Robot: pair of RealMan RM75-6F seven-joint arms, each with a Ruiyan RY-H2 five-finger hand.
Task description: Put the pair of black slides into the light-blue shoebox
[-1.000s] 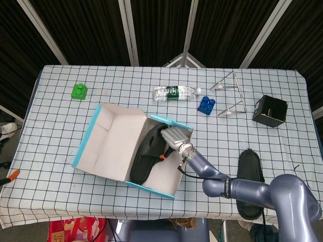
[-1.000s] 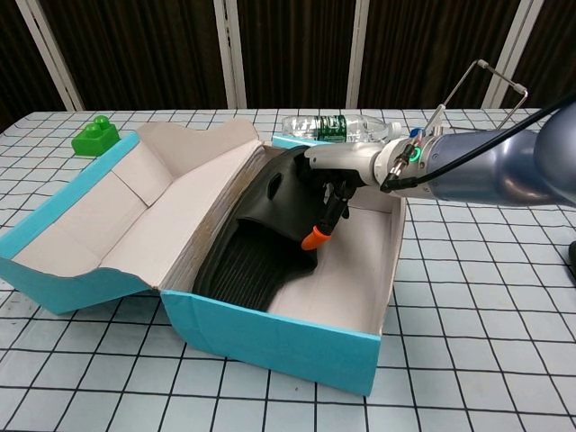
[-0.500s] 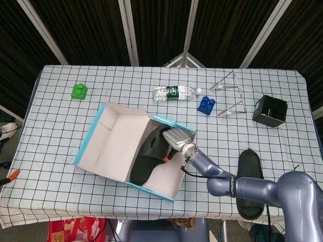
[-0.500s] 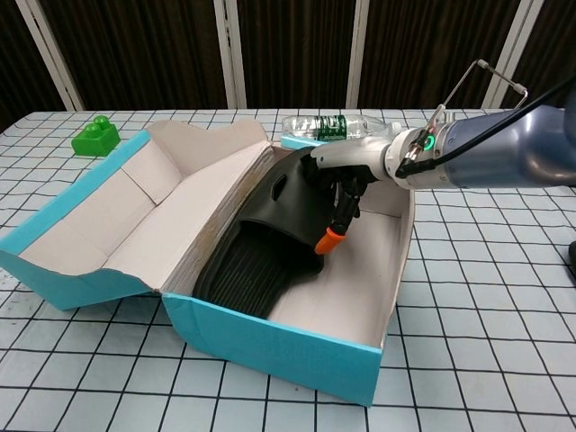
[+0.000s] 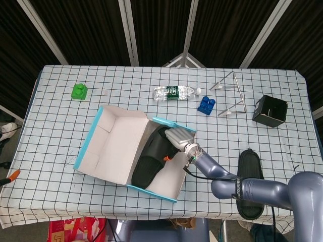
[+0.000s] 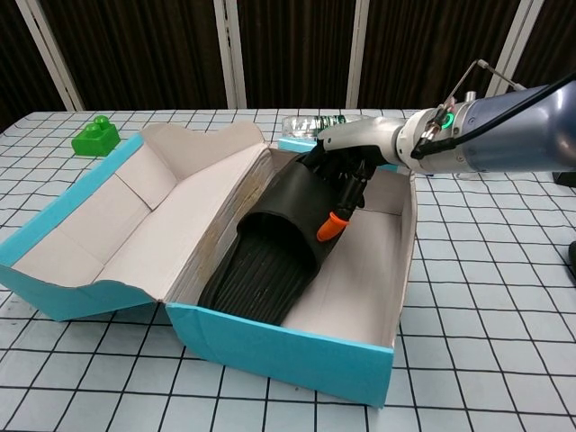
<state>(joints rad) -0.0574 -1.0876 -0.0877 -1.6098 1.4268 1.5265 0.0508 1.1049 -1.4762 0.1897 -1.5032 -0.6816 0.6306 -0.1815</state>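
My right hand [image 6: 346,175] reaches into the light-blue shoebox [image 6: 297,346] and its fingers grip one black slide [image 6: 274,243], which leans inside the box. The second slide [image 5: 251,166] lies on the tabletop [image 5: 126,85] at 3 o'clock of the box.

The right hand [image 6: 346,166] holds a black slide [image 6: 274,247] inside the light-blue shoebox [image 6: 288,346].
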